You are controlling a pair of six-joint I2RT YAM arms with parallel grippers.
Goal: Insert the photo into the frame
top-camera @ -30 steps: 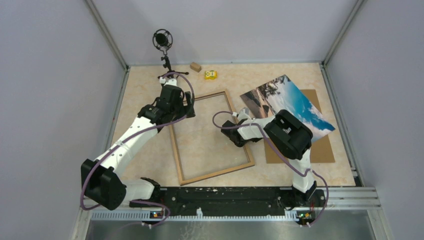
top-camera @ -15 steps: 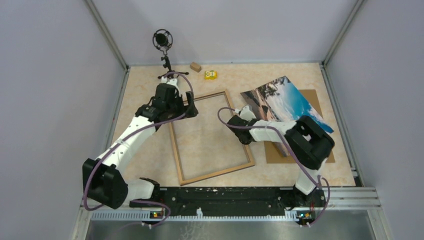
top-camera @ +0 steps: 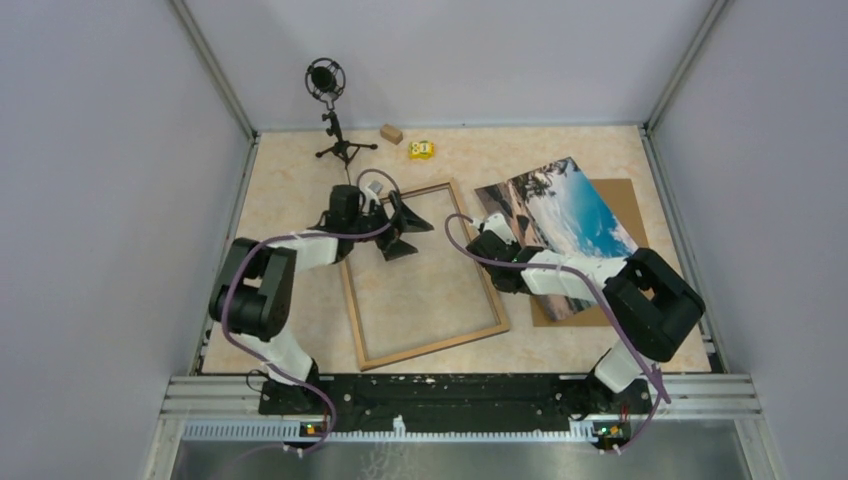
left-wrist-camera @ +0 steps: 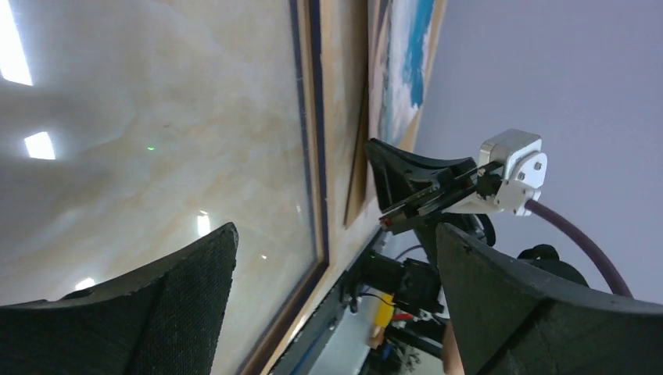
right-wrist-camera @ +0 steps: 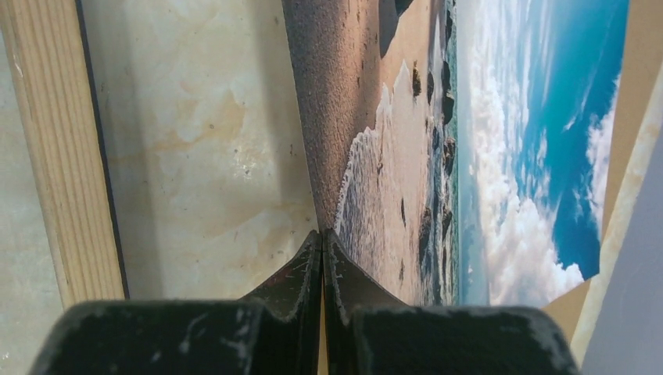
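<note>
The frame (top-camera: 420,275) lies flat mid-table with its light wood face up; its rail (right-wrist-camera: 62,156) shows beside the right gripper, and its dark inner edge (left-wrist-camera: 309,117) shows in the left wrist view. The photo (top-camera: 560,205), a seaside print, rests partly on a brown backing board (top-camera: 625,200). My right gripper (top-camera: 497,232) is shut on the photo (right-wrist-camera: 469,141) at its left edge, jaws (right-wrist-camera: 322,234) pressed together on it. My left gripper (top-camera: 412,232) hangs open and empty over the frame's far part, its fingers (left-wrist-camera: 180,289) wide apart. The photo (left-wrist-camera: 399,70) lies mostly flat, face up.
A microphone on a small stand (top-camera: 327,85) is at the back left. A small wood block (top-camera: 391,133) and a yellow object (top-camera: 421,150) lie by the back wall. Grey walls enclose three sides. The backing board's edge (right-wrist-camera: 641,78) shows past the photo.
The right gripper closed on the photo's left edge and the photo shifted slightly left as the right elbow swung right. The left arm folded and its open gripper moved right, over the frame's far part.
</note>
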